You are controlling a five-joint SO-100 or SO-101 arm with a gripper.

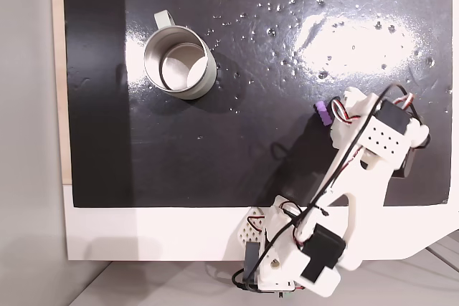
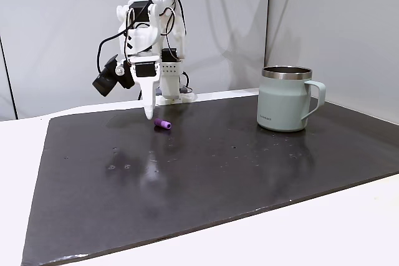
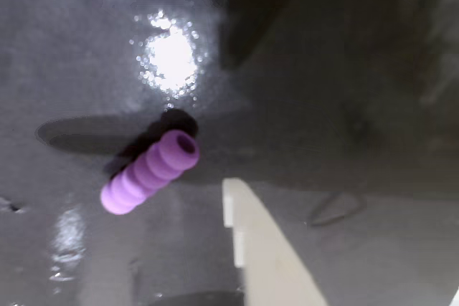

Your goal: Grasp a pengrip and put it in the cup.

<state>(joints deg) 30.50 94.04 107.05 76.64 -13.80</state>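
The purple ribbed pengrip (image 1: 322,113) lies on its side on the black mat, at the right in a fixed view. My gripper (image 1: 333,117) points down right beside it, looks open and holds nothing. From the side, the white finger's tip (image 2: 148,115) hangs just above the mat, a little left of the pengrip (image 2: 163,124). The wrist view has the pengrip (image 3: 150,171) lying up and to the left of one white finger (image 3: 254,249), apart from it. The pale grey-green cup (image 1: 178,62) stands upright far off at the mat's left, handle (image 2: 317,99) turned away from the arm.
The black mat (image 1: 237,148) is glossy, with glare and small specks toward the back right. It lies on a white table (image 1: 143,234), with my arm's base (image 1: 287,263) at the table's near edge. Bare mat stretches between the pengrip and the cup.
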